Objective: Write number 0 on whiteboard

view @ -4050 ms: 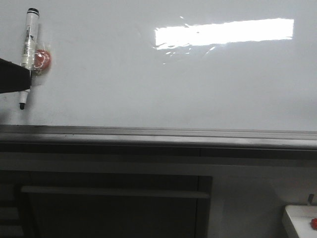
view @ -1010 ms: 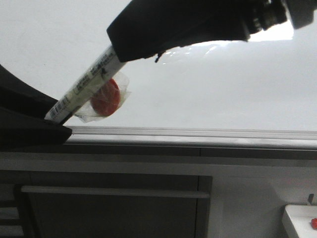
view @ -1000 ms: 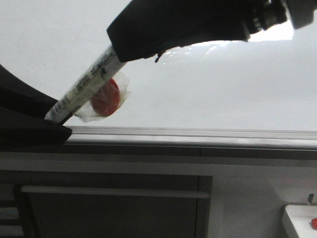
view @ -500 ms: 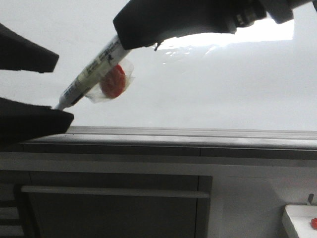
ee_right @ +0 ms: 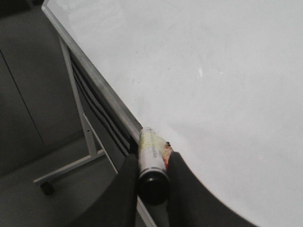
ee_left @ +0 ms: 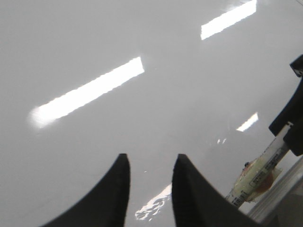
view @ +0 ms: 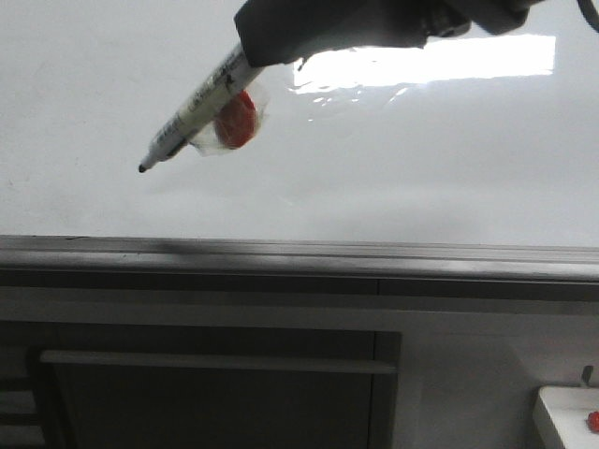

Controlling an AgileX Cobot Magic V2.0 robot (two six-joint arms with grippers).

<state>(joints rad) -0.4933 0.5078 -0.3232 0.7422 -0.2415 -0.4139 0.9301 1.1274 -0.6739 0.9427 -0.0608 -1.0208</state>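
Whiteboard [view: 393,159]: large, glossy, blank; bright rectangular reflection near its top, grey edge rail [view: 299,251] along the bottom. No drawn 0 visible on it.

Marker pen [view: 192,110]: white barrel, uncapped, tilted, black tip pointing down and left, close to the board surface; contact cannot be told. Red disc in clear wrap [view: 234,120] attached beside the barrel.

Right tool [ee_right: 152,176]: fingers clamped on the marker pen's rear end.

Left tool [ee_left: 149,189]: fingers slightly apart, holding nothing, facing the board.

Dark cabinet [view: 215,393]: below the rail.
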